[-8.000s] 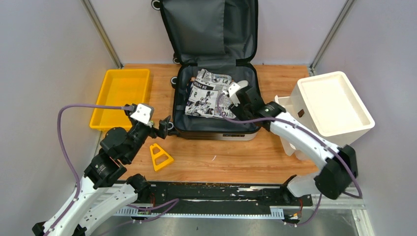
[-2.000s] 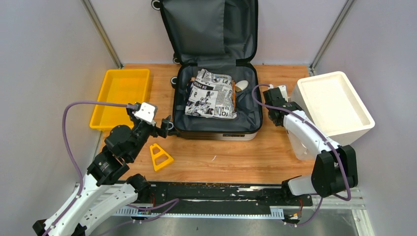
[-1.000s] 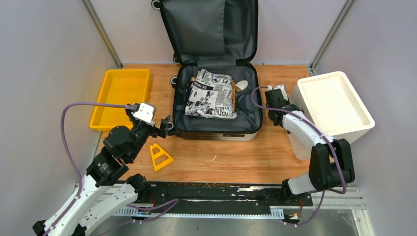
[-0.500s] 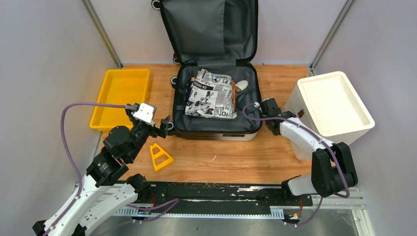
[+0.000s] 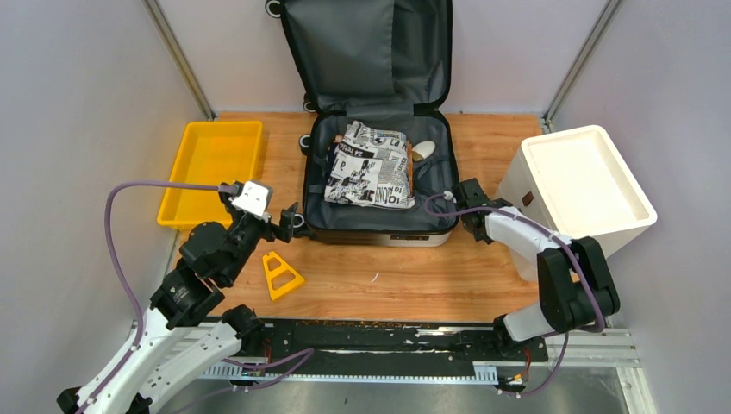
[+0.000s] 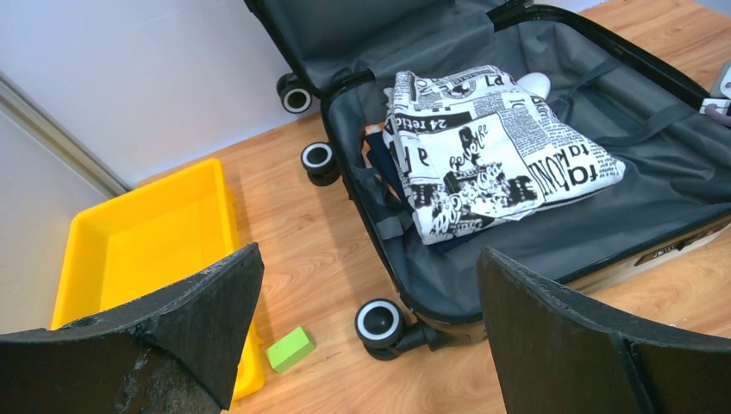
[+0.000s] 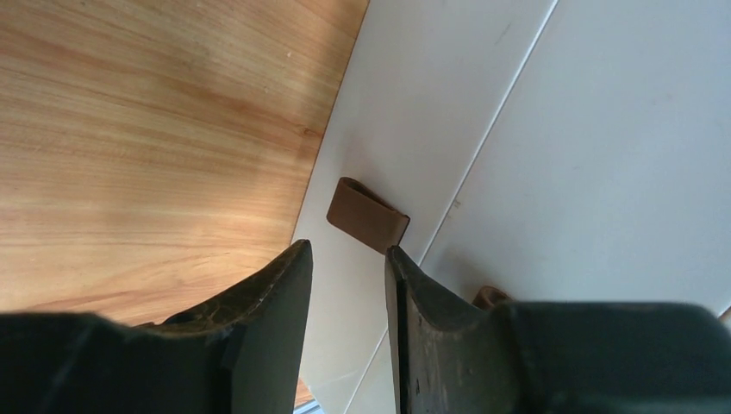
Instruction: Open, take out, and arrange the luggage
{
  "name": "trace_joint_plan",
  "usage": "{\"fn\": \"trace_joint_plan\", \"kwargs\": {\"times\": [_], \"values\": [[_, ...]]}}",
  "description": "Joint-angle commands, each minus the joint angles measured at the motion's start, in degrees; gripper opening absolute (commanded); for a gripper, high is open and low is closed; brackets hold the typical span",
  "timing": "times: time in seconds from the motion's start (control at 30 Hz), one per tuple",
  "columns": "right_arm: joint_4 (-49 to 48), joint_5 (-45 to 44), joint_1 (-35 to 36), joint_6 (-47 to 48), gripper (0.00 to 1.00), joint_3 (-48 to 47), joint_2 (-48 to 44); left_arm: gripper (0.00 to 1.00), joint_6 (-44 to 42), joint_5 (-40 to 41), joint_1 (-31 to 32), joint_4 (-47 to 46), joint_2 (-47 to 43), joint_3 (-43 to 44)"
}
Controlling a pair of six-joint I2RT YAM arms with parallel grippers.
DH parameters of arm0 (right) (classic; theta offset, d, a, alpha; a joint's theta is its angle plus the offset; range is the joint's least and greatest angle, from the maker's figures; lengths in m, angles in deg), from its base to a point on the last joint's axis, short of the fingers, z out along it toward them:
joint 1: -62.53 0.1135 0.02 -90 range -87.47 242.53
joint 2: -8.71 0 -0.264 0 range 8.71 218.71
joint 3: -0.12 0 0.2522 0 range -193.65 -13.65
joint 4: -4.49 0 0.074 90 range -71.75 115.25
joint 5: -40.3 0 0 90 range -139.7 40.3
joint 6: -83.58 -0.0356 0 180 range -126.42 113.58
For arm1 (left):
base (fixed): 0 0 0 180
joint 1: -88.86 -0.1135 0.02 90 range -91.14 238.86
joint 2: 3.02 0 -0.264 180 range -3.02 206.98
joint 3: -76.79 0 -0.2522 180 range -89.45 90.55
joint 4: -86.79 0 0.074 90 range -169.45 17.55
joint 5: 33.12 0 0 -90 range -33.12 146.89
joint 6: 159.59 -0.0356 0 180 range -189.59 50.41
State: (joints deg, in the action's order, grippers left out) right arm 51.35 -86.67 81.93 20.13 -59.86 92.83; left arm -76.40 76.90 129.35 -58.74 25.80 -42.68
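Steer carefully: your right claw (image 7: 346,252), slightly apart and empty, sits between suitcase (image 5: 379,233) and bin (image 5: 562,134) and can knock either; the left claw (image 6: 369,261) stands wide apart.

I see a brown wooden table (image 5: 405,276) with plain pale grey walls (image 5: 78,95) close around it on three sides, and the light is soft and even. Far ahead of my left fingers (image 6: 172,336), a thin silver pole (image 6: 69,138) runs up where the wall meets the table. Up and to the left of my right fingers (image 7: 259,319) there is just bright, stripy wood.
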Motion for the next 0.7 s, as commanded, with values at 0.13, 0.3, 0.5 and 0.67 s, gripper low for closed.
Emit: {"fn": "trace_joint_plan", "kwargs": {"times": [0.13, 0.3, 0.5, 0.67], "values": [[5.93, 11.95, 1.58, -6.28, 0.37, -5.72, -9.16, 1.0, -0.03, -1.35, 0.08, -2.08, 0.18, 0.03], [14.42, 21.8, 1.55, -18.25, 0.42, -17.48, -14.35, 1.0, 4.63, -12.28, 0.04, -3.46, 3.86, 1.13], [22.7, 27.9, 1.53, -34.67, 0.54, -32.06, -17.67, 0.89, 20.54, -33.99, 1.13, -14.98, 20.93, 5.75], [27.36, 26.43, 1.52, -40.54, 0.57, -37.25, -23.79, 0.89, 12.85, -27.96, 14.94, -25.15, 37.8, 10.72]]}}
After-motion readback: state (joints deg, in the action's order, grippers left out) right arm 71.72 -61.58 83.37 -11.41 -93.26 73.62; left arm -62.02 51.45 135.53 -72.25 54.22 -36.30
